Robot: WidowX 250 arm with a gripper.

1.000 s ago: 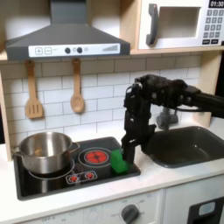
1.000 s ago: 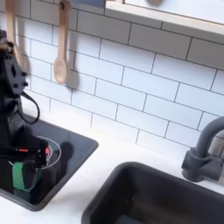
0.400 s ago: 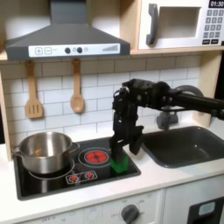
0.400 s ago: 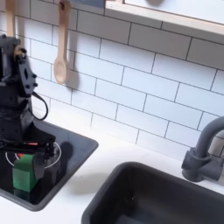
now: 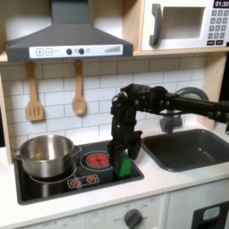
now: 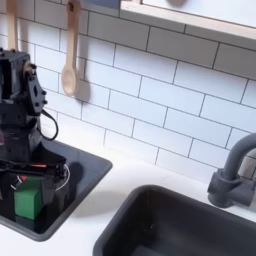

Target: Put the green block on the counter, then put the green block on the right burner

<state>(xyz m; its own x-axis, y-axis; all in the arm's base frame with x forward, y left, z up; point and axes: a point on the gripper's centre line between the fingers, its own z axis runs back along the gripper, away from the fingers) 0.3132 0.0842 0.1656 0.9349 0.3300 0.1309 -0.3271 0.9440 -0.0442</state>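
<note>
In the first exterior view, the right burner [image 5: 97, 160] sits left of the green block [image 5: 123, 166], not yet held by the open gripper [image 5: 122, 161], at the hob's edge. Best grip it, carry it a touch leftward, centre it over the rings, then let go.

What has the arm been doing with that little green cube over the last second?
The gripper has not moved the green block, which is still at the hob's edge nearer the sink, beside the right burner. Its fingers are open. The pot, the hanging spoons and the sink stayed put.
</note>
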